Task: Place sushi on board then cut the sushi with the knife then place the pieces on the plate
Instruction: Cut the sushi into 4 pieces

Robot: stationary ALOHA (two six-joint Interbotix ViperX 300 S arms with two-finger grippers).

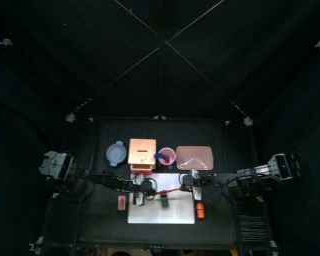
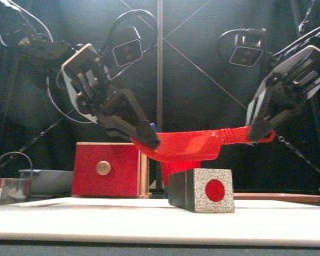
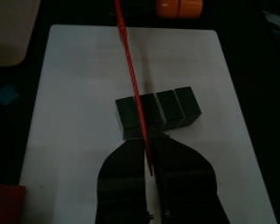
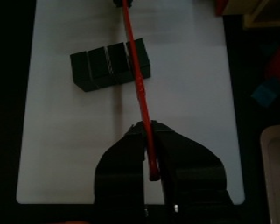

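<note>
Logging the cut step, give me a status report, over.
Left gripper and right gripper shut on red knife, one each end. Knife across sushi roll on white board, contact unclear. Nothing in the way.

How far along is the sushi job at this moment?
Done: the sushi roll lies on the white board. In hand: the left fingers and right fingers both grip the red knife, held across the roll, whose blocks look joined. Left: making the cuts and moving the pieces to the pink tray behind the board.
</note>
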